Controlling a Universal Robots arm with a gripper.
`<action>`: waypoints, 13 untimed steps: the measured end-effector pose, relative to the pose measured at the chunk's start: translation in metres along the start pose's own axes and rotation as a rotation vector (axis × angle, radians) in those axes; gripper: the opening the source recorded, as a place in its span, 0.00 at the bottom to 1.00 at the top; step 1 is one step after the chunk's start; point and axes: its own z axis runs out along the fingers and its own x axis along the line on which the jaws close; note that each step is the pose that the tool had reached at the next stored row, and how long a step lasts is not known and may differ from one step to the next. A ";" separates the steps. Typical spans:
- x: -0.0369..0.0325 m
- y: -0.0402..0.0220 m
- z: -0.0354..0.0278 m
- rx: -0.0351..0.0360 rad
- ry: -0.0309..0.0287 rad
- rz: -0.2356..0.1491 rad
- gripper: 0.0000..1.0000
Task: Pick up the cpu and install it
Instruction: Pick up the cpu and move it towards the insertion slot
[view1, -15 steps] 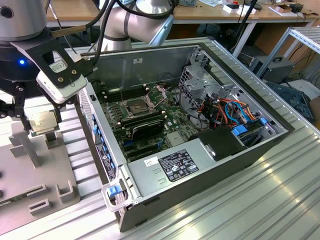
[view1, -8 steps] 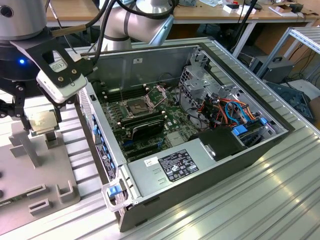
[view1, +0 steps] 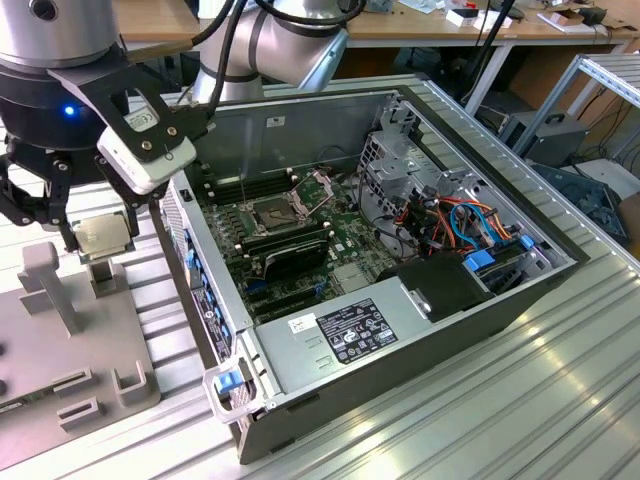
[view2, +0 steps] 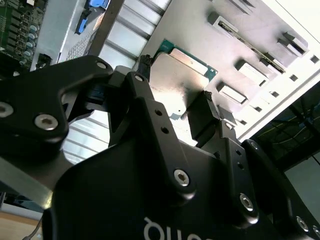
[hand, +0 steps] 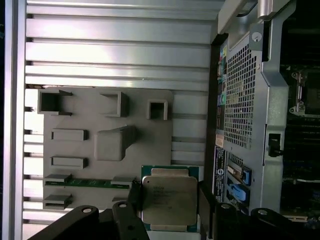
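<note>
One cpu (view1: 103, 236) is in play, and one gripper (view1: 103, 240) has it. Its two black fingers (view1: 70, 232) are clenched against opposite edges of the chip. In both wrist views the pads press the cpu's (hand: 168, 200) sides, one on each. The cpu sits at about nine o'clock in the exterior view, outside the computer case (view1: 400, 330) and well apart from the socket (view1: 275, 212), directly over a small grey post (view1: 106, 272). Whether it touches that post I cannot tell.

The chip is a thin square. It has a dull silvery lid with rounded corners and faint print, on a green board that shows as a narrow rim around the lid. In the second wrist view the cpu (view2: 182, 75) catches a bright glare between the fingers of the gripper (view2: 176, 82).

One grey fixture plate (hand: 90, 125) lies under the gripper (hand: 170, 195), carrying several raised blocks and slots. One slot holds a long green strip (hand: 90, 183). In the exterior view the plate (view1: 40, 340) is at eight o'clock, on one ribbed aluminium bench (view1: 560, 380).

One open case fills the middle of that view. Inside it are one green motherboard (view1: 340, 240), one dark square socket in a metal frame near the centre, and one long black card (view1: 290, 255) just at the socket's five o'clock. One grey power supply (view1: 340, 335) lies at six o'clock.
</note>
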 end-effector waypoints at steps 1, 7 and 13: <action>-0.0020 -0.0001 0.0000 0.0000 0.0000 0.000 0.55; -0.0150 -0.0006 -0.0004 0.0000 -0.0001 0.000 0.55; -0.0212 -0.0008 -0.0006 0.0000 0.0000 0.000 0.55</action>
